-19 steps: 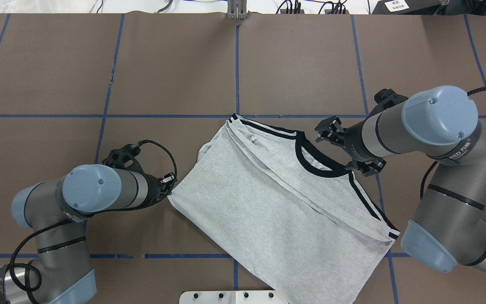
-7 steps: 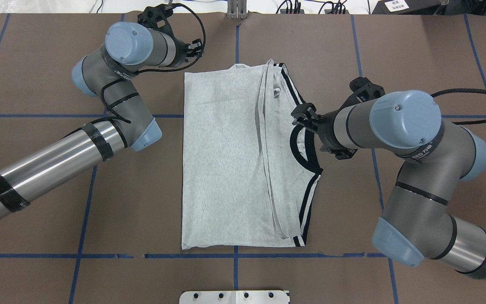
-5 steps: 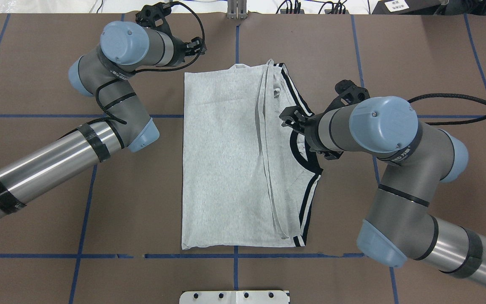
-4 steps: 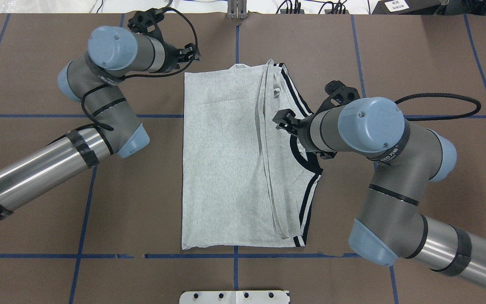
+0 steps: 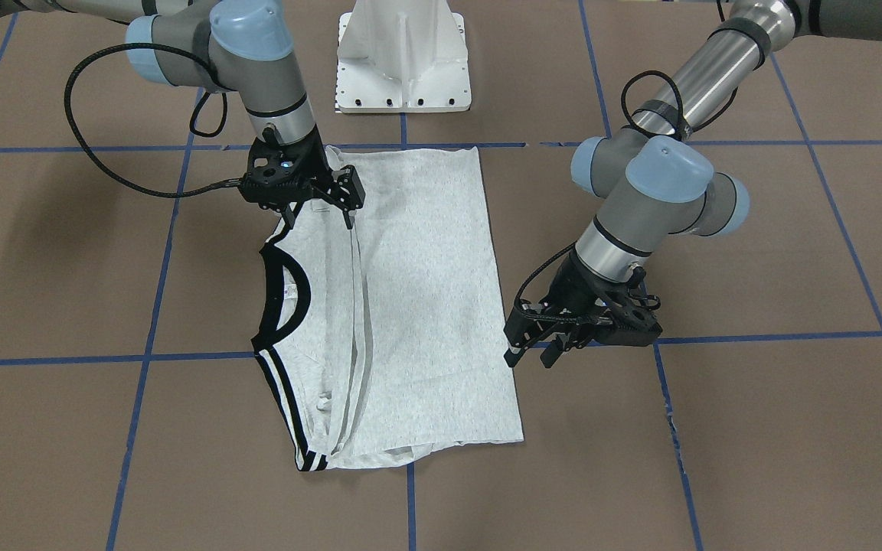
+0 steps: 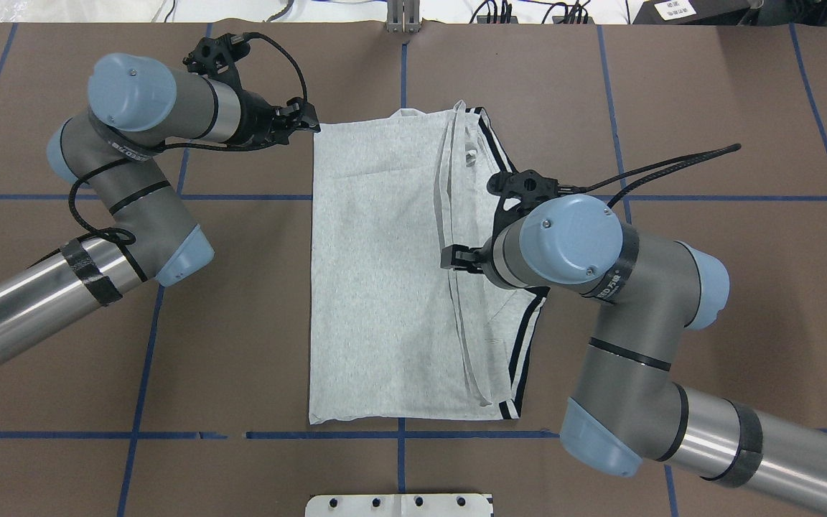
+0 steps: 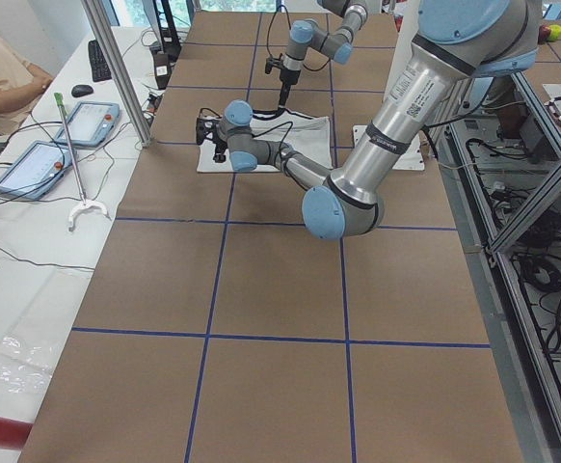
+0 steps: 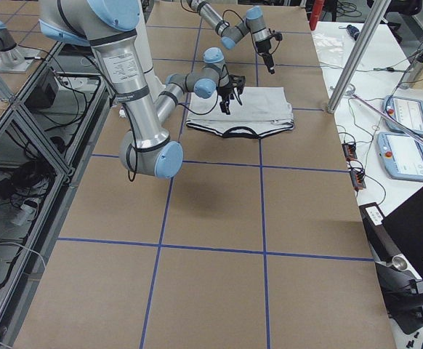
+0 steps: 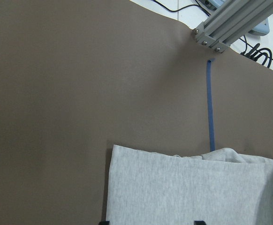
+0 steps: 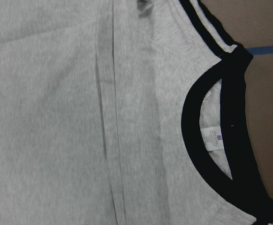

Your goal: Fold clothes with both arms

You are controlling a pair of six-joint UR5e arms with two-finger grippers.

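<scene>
The grey T-shirt (image 6: 385, 273) lies flat on the table, folded lengthwise, with its black neck trim (image 5: 299, 295) and striped shoulders on my right side. The printed front is hidden. My left gripper (image 6: 311, 123) is open and empty beside the shirt's far left corner, low over the table (image 5: 530, 356). The left wrist view shows that corner (image 9: 115, 152) just ahead of the spread fingertips. My right gripper (image 5: 318, 218) is open and empty, held above the shirt near the sleeve folds. It is mostly hidden under its wrist in the overhead view (image 6: 451, 258). The right wrist view looks down on the neck trim (image 10: 193, 136).
The brown table cover carries a grid of blue tape lines (image 6: 456, 434). The white pedestal base (image 5: 403, 53) stands at my edge of the table. An aluminium post (image 6: 403, 16) stands at the far edge. Tablets (image 7: 88, 121) and cables lie on the operators' side.
The shirt was swung from a slant to straight, and both grippers have let go. Since then my right gripper has moved left and back over the shirt, and my left gripper has drawn in toward the far left corner.
</scene>
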